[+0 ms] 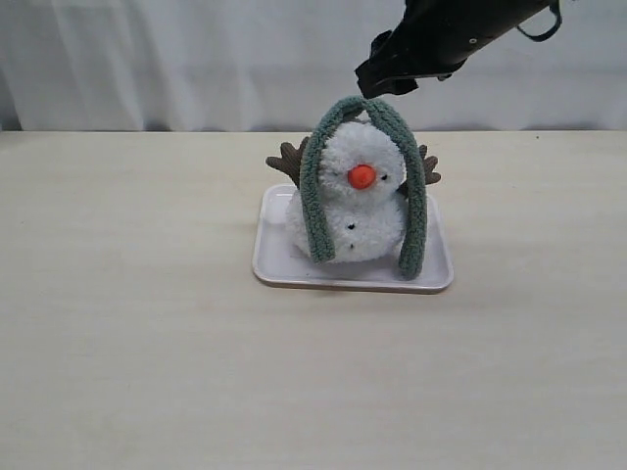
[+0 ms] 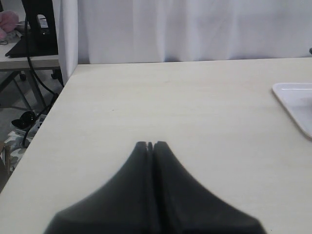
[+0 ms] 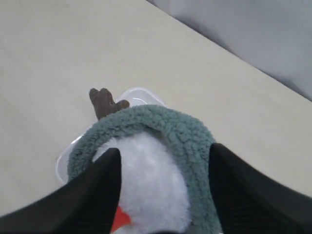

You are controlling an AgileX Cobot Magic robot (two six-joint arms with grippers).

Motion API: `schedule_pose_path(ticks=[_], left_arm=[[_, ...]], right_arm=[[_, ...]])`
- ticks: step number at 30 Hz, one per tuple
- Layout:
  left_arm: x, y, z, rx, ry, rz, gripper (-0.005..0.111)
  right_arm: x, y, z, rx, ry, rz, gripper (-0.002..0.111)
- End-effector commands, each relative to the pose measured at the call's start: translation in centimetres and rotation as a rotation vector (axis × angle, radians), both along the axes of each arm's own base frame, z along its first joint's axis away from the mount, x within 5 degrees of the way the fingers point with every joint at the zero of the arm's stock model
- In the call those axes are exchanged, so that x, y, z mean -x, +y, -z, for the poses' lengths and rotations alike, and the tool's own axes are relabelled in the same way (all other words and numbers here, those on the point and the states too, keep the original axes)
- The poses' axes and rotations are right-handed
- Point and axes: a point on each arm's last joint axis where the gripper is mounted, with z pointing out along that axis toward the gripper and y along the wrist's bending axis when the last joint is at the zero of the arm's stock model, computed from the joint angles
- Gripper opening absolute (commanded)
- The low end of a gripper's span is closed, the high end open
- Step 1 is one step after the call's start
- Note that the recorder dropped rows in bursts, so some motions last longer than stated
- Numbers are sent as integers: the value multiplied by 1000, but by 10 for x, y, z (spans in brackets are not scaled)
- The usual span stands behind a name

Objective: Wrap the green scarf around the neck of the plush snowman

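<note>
The right gripper [image 3: 165, 150] hangs directly above the plush snowman [image 1: 358, 220], its two black fingers [image 3: 100, 190] spread wide apart and clamping nothing. Between them, the wrist view shows the top of the snowman's white head with the green scarf [image 1: 415, 196] arched across it.

The scarf lies over the crown of the snowman's head like a tall hoop. One end hangs down each side of the snowman, past the orange nose [image 1: 361, 176] and down to about the level of the snowman's base. It rides well above the snowman's neck [image 1: 364, 200], the narrowing just under the nose, which is bare at the front. Brown twig arms [image 1: 287, 159] stick out behind the scarf on both sides.

The snowman sits upright on a white tray [image 1: 279, 269] on a pale table [image 1: 147, 343].

The left gripper [image 2: 150, 145] is far to the snowman's side, fingers pressed together with nothing between them; only the tray's corner shows in its view.

Judging from this, the scarf is draped but not yet wrapped. The next move likely calls for taking hold of the scarf again, sliding the top of the loop off the head and down behind to the neck, then crossing the ends in front without tipping the light snowman.
</note>
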Motion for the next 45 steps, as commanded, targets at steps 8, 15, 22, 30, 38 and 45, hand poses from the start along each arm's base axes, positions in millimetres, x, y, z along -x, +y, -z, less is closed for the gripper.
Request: schedule_pose_path(ticks=[8,15,22,30,38,45], left_arm=[[0,0,-1,4,-13,7,0],[0,0,-1,4,-13,7,0],[0,0,-1,4,-13,7,0],[0,0,-1,4,-13,7,0],[0,0,-1,4,-15,7,0],[0,0,-1,4,-15,7,0]], right_arm=[[-24,13,7,9,25,-19,57],[-23,35,27,279,-26,-142,57],[-22,42,31,420,-74,-117,55],[-28,47,46,444,-65,-157,32],[-23,60,46,486,-108,-235,4],[-20,65,46,555,-128,-276,4]])
